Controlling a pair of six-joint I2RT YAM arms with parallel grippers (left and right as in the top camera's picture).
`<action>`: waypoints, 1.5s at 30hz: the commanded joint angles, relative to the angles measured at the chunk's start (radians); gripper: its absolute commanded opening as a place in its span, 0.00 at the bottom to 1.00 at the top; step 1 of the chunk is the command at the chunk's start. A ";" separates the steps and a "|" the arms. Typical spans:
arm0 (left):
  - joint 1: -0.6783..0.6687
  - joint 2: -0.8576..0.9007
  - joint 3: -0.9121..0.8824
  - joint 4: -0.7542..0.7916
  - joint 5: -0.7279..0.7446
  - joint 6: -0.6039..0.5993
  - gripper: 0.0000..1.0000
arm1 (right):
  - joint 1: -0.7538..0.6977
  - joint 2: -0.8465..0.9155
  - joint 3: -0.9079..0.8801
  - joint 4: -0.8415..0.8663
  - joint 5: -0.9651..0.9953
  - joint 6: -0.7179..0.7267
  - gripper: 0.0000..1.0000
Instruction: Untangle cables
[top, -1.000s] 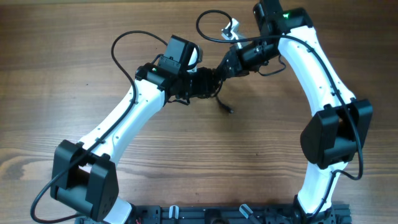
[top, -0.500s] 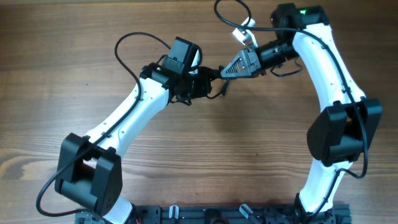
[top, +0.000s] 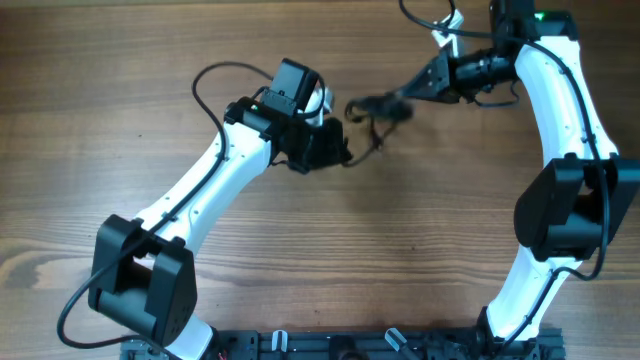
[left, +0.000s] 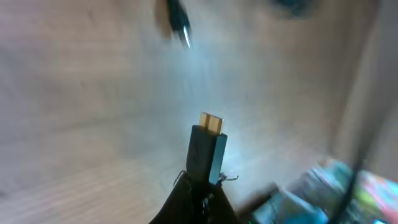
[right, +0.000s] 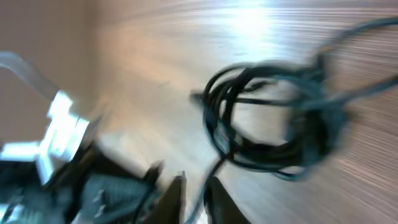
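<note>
The cables (top: 380, 108) form a blurred black tangle just off the tip of my right gripper (top: 412, 90). In the right wrist view the looped bundle (right: 267, 118) lies ahead of my right gripper (right: 194, 190). Its jaws stand a little apart, with one thin cord running through the gap. My left gripper (top: 338, 152) sits to the left of the tangle. In the left wrist view my left gripper (left: 202, 190) is shut on a black plug (left: 207, 149) with a gold tip. A cord leads from there towards the tangle.
Another plug end (left: 177, 25) hangs blurred above the wooden table (top: 150, 60) ahead of the left gripper. A white camera mount is fixed to the right arm's wrist near the far edge. The arm bases stand along the near edge.
My right gripper has swung right and away, dragging the tangle off the left gripper, and its jaws have parted slightly. The left gripper has shut on the plug and barely moved.
</note>
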 joint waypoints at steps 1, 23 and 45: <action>0.007 0.014 -0.016 -0.015 0.273 0.035 0.04 | 0.025 -0.006 0.018 0.017 0.313 0.195 0.45; -0.065 0.013 0.028 -0.089 -0.460 0.016 0.91 | 0.060 -0.006 0.018 0.008 0.410 0.169 0.75; -0.136 0.180 0.023 0.138 -0.455 0.012 0.78 | 0.056 -0.006 0.018 0.016 0.407 0.169 0.75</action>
